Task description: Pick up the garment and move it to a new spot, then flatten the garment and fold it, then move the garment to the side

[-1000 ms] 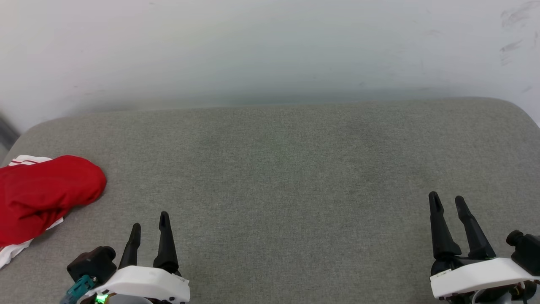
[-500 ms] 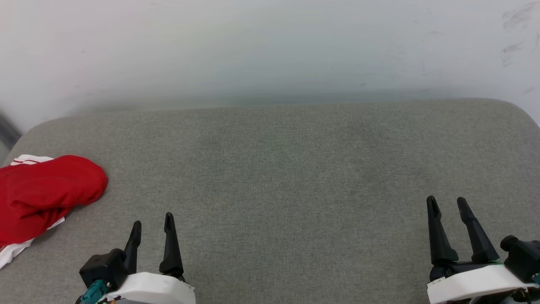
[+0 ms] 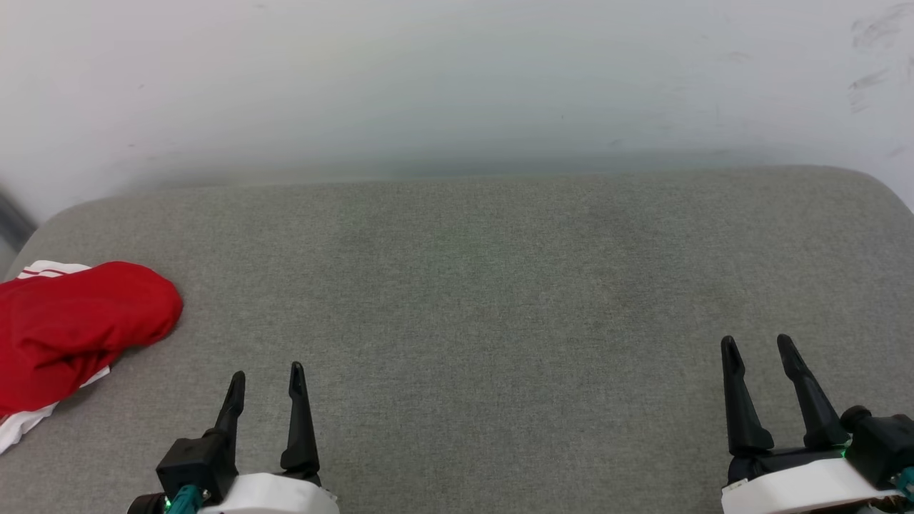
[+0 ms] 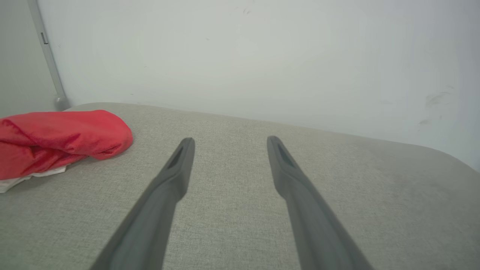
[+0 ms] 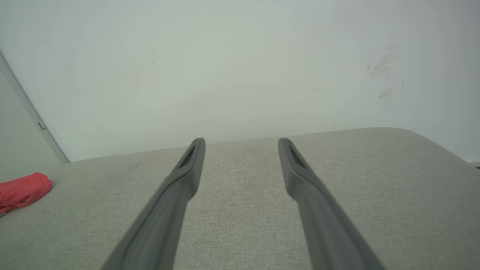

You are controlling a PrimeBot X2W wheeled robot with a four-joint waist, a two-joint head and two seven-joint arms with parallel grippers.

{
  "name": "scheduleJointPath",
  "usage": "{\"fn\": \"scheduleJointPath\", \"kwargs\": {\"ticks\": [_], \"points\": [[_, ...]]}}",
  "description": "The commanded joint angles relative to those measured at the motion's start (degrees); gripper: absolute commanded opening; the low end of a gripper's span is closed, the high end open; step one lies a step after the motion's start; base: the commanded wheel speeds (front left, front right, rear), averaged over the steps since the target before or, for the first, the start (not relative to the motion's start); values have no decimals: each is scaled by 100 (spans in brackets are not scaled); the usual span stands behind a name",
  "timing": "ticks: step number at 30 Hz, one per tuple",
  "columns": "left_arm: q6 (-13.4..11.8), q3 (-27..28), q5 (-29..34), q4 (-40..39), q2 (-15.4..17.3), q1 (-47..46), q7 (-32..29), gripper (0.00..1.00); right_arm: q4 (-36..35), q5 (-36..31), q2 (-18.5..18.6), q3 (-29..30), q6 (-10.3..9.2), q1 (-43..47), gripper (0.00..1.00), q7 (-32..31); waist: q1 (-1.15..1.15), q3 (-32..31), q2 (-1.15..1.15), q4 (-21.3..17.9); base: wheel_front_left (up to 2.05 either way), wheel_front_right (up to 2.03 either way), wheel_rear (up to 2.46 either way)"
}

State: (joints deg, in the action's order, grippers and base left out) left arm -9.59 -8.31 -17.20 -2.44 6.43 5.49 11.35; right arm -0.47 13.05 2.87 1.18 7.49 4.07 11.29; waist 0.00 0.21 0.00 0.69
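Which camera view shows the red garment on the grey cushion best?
The left wrist view: the crumpled red fabric garment looks largest, folds clear, white beneath, though cut at the edge. The head view shows the garment from above with striped trim, also cut. The right wrist view shows a small red end.

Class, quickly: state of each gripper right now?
Left gripper: open, holding nothing.
Right gripper: open, holding nothing.
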Motion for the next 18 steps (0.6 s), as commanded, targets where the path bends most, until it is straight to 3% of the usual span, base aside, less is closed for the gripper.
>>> {"fn": "scheduleJointPath", "kwargs": {"ticks": [1, 18], "points": [[27, 6, 109, -55, -13, 22, 47, 100, -76, -124, 3, -4, 0, 38, 100, 54, 0, 2, 0, 1, 0, 0, 0], [135, 131, 887, 35, -145, 176, 243, 100, -250, -863, 2, 30, 0, 152, 100, 247, 0, 6, 0, -7, 0, 0, 0]]}}
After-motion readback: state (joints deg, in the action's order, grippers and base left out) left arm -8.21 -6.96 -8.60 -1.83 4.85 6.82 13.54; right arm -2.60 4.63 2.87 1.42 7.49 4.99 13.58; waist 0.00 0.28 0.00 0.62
